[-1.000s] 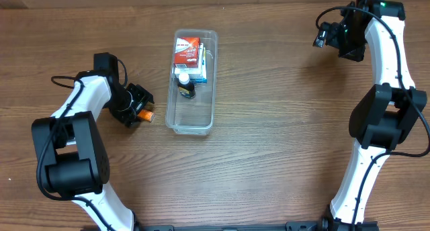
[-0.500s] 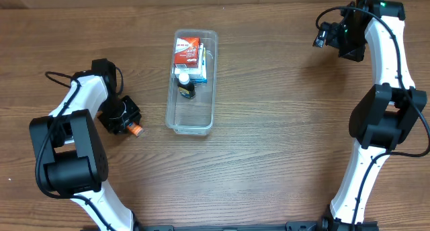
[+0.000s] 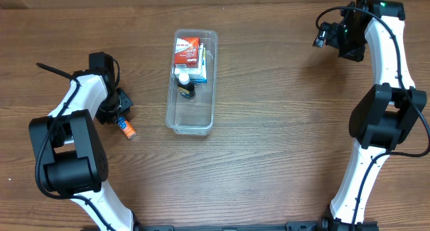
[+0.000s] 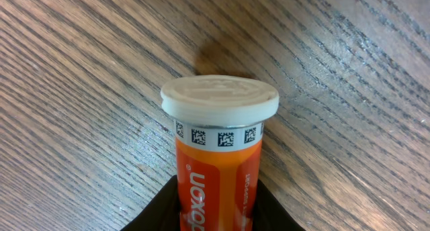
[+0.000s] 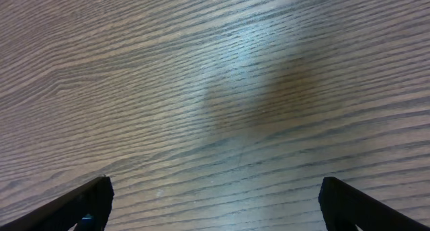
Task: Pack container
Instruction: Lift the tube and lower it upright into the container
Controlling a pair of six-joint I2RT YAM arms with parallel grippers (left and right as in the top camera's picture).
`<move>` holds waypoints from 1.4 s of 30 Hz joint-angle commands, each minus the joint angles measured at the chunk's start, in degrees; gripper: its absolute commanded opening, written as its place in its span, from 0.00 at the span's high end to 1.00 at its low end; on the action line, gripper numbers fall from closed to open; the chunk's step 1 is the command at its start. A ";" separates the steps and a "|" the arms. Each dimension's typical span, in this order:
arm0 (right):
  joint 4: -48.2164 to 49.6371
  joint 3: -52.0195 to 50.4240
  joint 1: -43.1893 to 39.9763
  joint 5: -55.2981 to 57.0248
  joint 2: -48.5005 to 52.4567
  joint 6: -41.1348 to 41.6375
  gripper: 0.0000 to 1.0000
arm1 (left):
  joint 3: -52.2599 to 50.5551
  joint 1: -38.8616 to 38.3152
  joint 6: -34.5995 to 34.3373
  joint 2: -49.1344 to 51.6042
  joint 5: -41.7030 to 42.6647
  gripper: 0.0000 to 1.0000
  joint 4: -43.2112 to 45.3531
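Centre-table, slightly left: long narrow clear plastic container w/ rounded corners and rim [image 3: 191,115], lying flat on wood-grain tabletop [image 3: 269,123].

- Contents: far half is holding a red-and-white cardboard box [image 3: 186,51], a blue-and-white box [image 3: 200,66] beside it, and a small dark bottle w/ white cap [image 3: 185,86] just nearer. Near half is showing bare.
- Handling (est.): probably light, thin-walled, flexing a bit under squeeze. Smooth plastic is likely sliding easily on the wood. Best hold approx. at the rim of a long side or short end. Better left in place and loaded from above.
- Item in hand: orange cylindrical tube [image 4: 218,170] w/ white ribbed cap [image 4: 220,100] and a row of square codes under the cap. Rigid and glossy, so prob. slippery; it is being held around the body, cap end pointing outward.
- Left gripper [image 3: 119,117]: clamping the tube between both jaws, left of the container and apart from it.
- Right gripper [image 5: 215,214]: jaws standing wide, holding nothing, hanging over bare wood at far right, well apart from the container.
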 commanded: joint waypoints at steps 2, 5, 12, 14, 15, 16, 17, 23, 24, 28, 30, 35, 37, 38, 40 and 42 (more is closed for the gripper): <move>0.28 1.36 0.09 0.11 -0.79 0.17 0.00 | 2.73 0.55 5.05 1.60 4.26 0.75 -0.46; 0.28 1.36 0.09 0.11 -0.79 0.20 0.00 | 11.17 0.37 7.63 1.55 10.45 0.79 -5.57; 0.31 1.36 0.09 0.11 -0.79 0.17 0.00 | 34.34 -6.45 15.58 1.53 20.13 0.77 -18.14; 0.28 1.36 0.09 0.11 -0.79 0.17 0.00 | 39.54 -10.62 16.74 1.53 21.77 0.77 -21.05; 0.28 1.36 0.09 0.11 -0.79 0.17 0.00 | 41.81 -13.29 17.75 1.53 21.77 0.77 -22.64; 0.31 1.36 0.09 0.11 -0.79 0.17 0.00 | 42.93 -15.23 18.29 1.53 21.75 0.77 -23.45; 0.31 1.36 0.09 0.11 -0.79 0.17 0.00 | 44.26 -18.05 19.45 1.53 21.75 0.77 -24.37; 0.31 1.36 0.09 0.11 -0.79 0.17 0.00 | 43.21 -30.12 19.93 1.92 13.40 0.70 -25.31; 0.31 1.36 0.09 0.11 -0.79 0.17 0.00 | 42.84 -31.19 18.97 2.45 12.33 0.70 -25.35; 0.28 1.36 0.09 0.11 -0.79 0.17 0.00 | 42.69 -32.02 15.34 6.14 12.24 0.75 -25.40; 0.28 1.36 0.09 0.11 -0.79 0.17 0.00 | 42.69 -32.00 14.19 8.24 12.24 0.76 -25.11; 0.28 1.36 0.09 0.11 -0.79 0.17 0.00 | 42.69 -32.04 12.68 12.39 12.57 0.75 -19.06; 0.28 1.36 0.09 0.11 -0.79 0.17 0.00 | 42.69 -32.00 10.97 12.72 12.57 0.75 -16.44; 0.28 1.36 0.09 0.11 -0.79 0.20 0.00 | 42.69 -32.00 10.01 12.72 12.52 0.74 -15.34; 0.31 1.36 0.09 0.09 -0.79 0.17 0.00 | 42.69 -32.00 9.77 12.72 12.52 0.66 -14.97; 0.28 1.36 0.09 0.11 -0.79 0.17 0.00 | 42.69 -32.00 9.81 12.72 12.48 0.55 -14.99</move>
